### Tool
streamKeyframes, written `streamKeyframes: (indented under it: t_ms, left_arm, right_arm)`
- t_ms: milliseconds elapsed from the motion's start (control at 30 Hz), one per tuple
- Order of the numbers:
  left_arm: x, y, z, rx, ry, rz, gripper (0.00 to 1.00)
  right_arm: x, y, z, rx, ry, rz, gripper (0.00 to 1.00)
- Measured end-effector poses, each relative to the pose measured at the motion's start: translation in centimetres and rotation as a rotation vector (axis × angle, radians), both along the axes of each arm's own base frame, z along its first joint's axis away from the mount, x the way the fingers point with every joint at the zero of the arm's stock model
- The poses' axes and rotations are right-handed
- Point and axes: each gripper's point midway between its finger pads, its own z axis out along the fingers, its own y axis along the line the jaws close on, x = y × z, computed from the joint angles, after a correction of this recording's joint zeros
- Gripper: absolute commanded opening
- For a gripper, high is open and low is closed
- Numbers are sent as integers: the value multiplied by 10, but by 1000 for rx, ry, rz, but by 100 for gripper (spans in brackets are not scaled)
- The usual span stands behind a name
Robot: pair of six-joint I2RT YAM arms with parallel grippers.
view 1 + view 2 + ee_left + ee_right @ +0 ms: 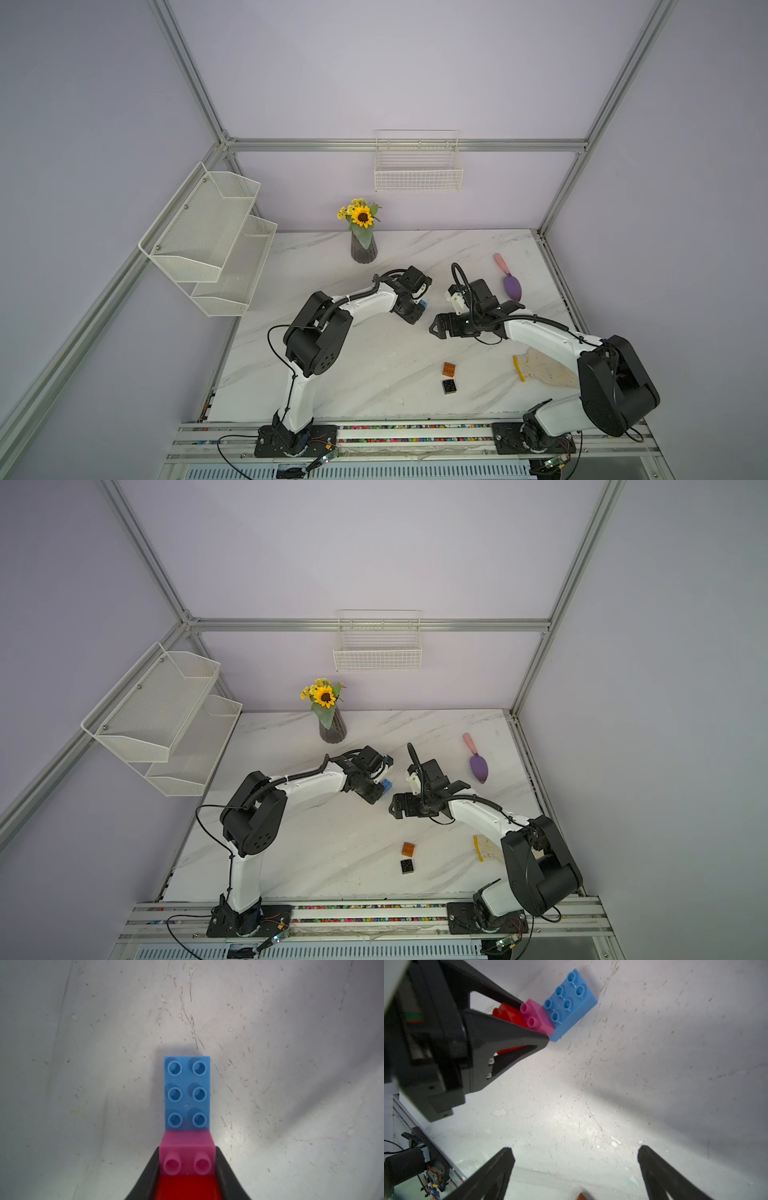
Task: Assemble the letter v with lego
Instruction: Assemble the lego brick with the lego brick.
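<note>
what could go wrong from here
The left end effector grips only the pink brick and red brick; the blue brick juts out beyond the grip, so pressing another on may lever it loose. The orange brick and black brick lie close together: the open right end effector might nudge one.

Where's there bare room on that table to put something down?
Bare marble lies between the left arm and the orange brick and black brick, and along the back from vase to trowel. Crowded: the middle, where left gripper faces right gripper, and by the pale glove.
</note>
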Motion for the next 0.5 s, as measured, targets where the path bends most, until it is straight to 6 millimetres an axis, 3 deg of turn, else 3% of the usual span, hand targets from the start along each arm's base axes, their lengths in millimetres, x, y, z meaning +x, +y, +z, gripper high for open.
streamKeyframes:
  t_ms: [500]
  left_arm:
    - [-4,3,3,64,15,1,16]
  right_arm:
    - [0,0,0,1,0,0,97]
